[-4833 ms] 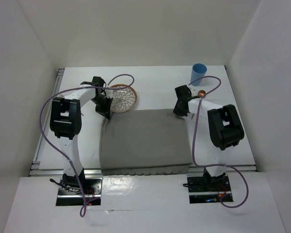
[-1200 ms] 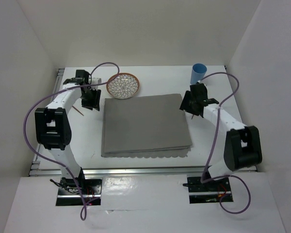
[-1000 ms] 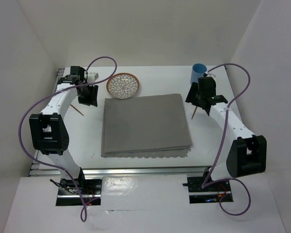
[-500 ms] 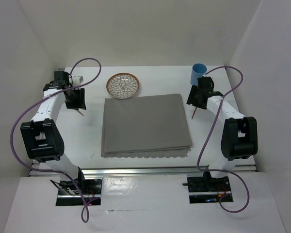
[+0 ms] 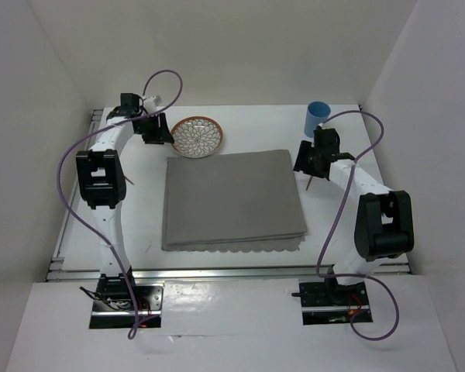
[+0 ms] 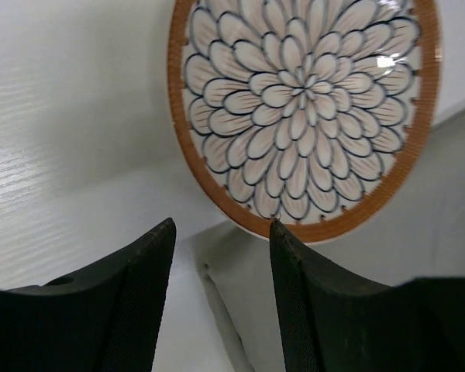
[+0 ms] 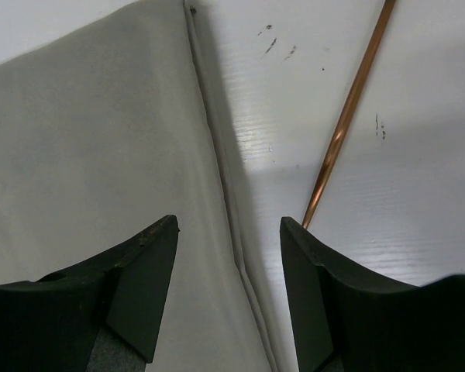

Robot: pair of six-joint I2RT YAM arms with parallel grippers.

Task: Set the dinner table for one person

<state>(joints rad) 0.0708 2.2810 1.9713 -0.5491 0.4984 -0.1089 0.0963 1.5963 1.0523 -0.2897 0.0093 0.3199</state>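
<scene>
Across the enclosure floor, beyond the arm bases: dinner table [image 5: 139,225], with a grey placemat [image 5: 232,201] at centre. Left gripper [image 5: 156,130], 11 o'clock: jaws parted, empty, just beside the patterned plate [image 5: 197,136]. Right gripper [image 5: 304,164], 2 o'clock: jaws parted, empty, over the placemat edge, near a copper rod [image 7: 345,124]. Blue cup [image 5: 318,118]: 1 o'clock.

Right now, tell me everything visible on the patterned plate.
The plate is round and shallow, ceramic-looking, with dark-outlined petals on cream and a ribbed orange-brown rim. It lies flat and empty on the dinner table, at the back just left of centre, by a corner of the grey placemat; contact there is unclear. The open left fingers hover beside it, not touching.
</scene>
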